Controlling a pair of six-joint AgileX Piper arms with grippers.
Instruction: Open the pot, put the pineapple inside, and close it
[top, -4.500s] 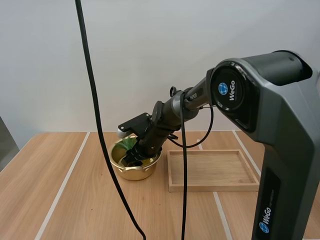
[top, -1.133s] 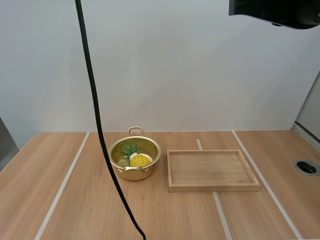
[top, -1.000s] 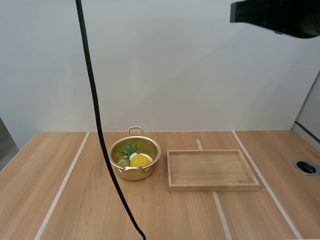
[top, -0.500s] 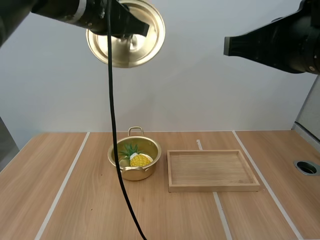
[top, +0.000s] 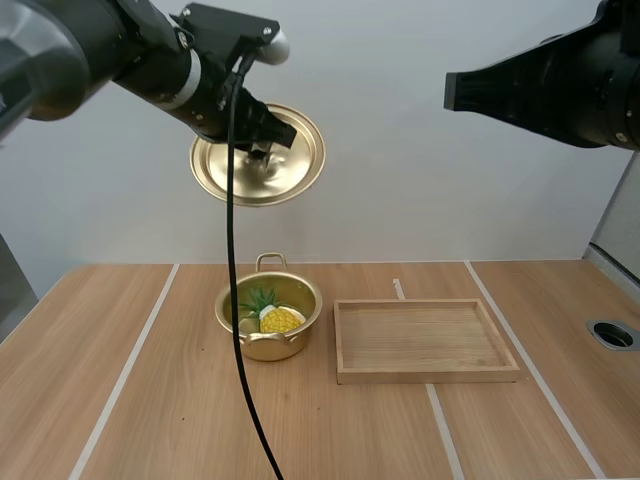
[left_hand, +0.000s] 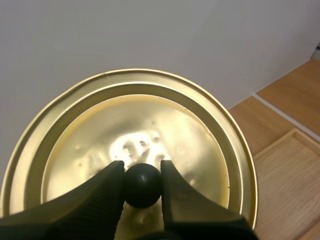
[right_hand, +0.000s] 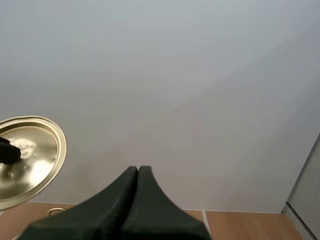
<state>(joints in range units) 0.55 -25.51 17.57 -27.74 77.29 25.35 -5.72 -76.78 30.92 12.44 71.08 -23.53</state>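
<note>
A gold pot (top: 269, 340) stands uncovered on the table, left of the wooden tray. Inside it lies the pineapple (top: 276, 318), yellow with green leaves. High above the pot my left gripper (top: 262, 152) is shut on the black knob (left_hand: 142, 184) of the gold lid (top: 295, 165), which hangs tilted in the air. In the left wrist view both fingers (left_hand: 107, 192) pinch the knob against the lid's (left_hand: 165, 130) shiny face. My right gripper (right_hand: 138, 172) is shut on nothing, its fingers lying together as one dark wedge, far from the lid (right_hand: 35, 150).
A shallow wooden tray (top: 425, 372) sits just right of the pot. My right arm's dark body (top: 560, 85) hangs high at the right. A round metal hole (top: 612, 334) is set in the table at the far right.
My left arm has come in from the upper left carrying the lid, and over the last half second lowered it and moved it slightly right, toward the pot. The right arm has risen and moved away from the pot.
</note>
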